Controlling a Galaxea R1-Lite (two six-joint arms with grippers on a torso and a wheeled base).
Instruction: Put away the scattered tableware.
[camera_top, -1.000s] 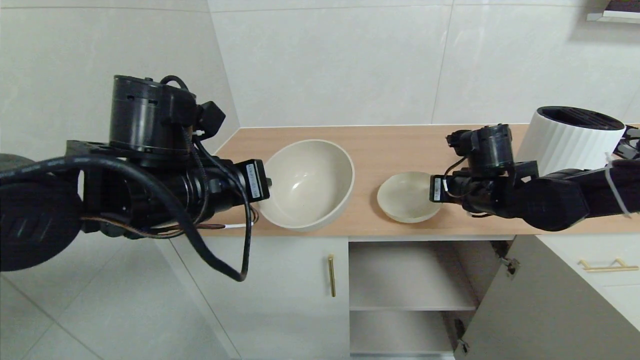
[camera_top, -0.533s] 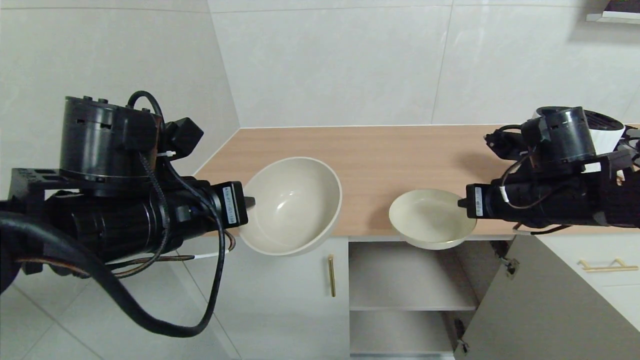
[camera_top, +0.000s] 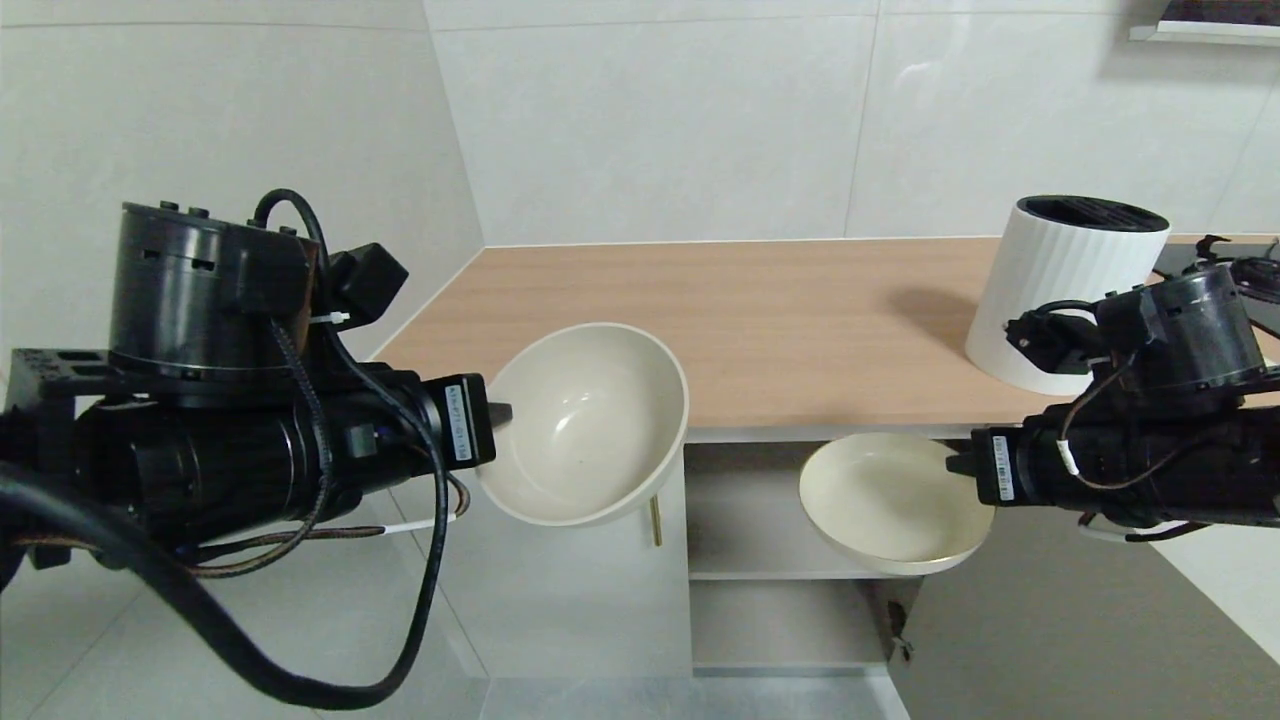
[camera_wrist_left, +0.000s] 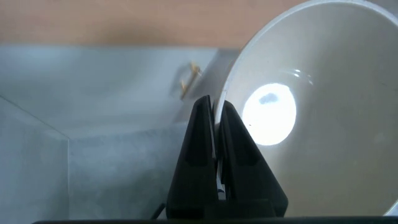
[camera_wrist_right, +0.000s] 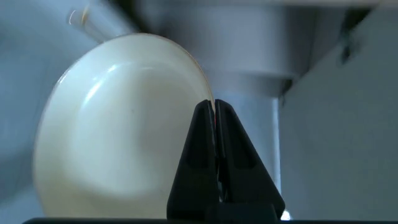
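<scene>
My left gripper (camera_top: 500, 411) is shut on the rim of a large cream bowl (camera_top: 585, 425), holding it tilted in the air in front of the counter's left end. The left wrist view has the same bowl (camera_wrist_left: 317, 106) pinched by its rim in the left gripper (camera_wrist_left: 215, 115). My right gripper (camera_top: 958, 463) is shut on the rim of a smaller, shallow cream bowl (camera_top: 890, 500), which is held out past the counter edge in front of the open cabinet (camera_top: 760, 520). In the right wrist view the small bowl (camera_wrist_right: 118, 124) is clamped in the right gripper (camera_wrist_right: 214, 112).
A wooden counter (camera_top: 760, 320) runs along the tiled wall. A white ribbed container (camera_top: 1070, 290) with a black slotted top stands on it at the right. The cabinet below has a shelf (camera_top: 740, 572), an open door (camera_top: 1040, 640) at the right and a closed door with a brass handle (camera_top: 656, 520).
Both bowls have been drawn toward me. The head view has shifted as well.
</scene>
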